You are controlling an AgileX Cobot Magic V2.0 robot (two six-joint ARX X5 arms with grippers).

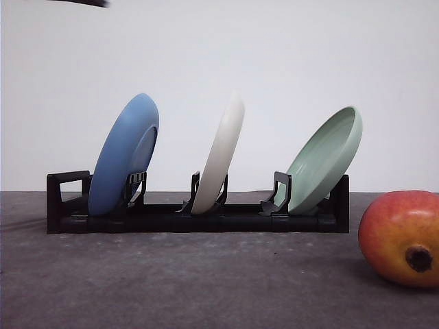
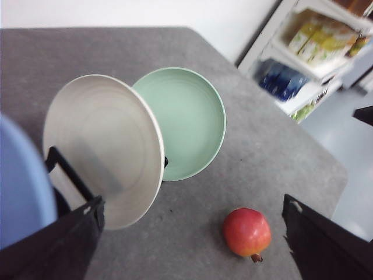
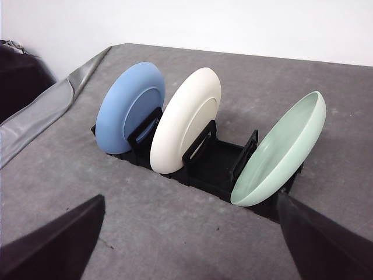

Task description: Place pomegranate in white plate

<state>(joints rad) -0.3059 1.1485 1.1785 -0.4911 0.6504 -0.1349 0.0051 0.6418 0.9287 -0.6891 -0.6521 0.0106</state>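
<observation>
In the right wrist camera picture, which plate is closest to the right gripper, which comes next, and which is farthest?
1. Pale green plate: nearest, at the rack's end beside one finger of the right gripper.
2. White plate: middle slot.
3. Blue plate: farthest, at the rack's other end.

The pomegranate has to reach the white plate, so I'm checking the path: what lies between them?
The pale green plate leans in the black rack between the pomegranate and the white plate, as the front view shows.
</observation>
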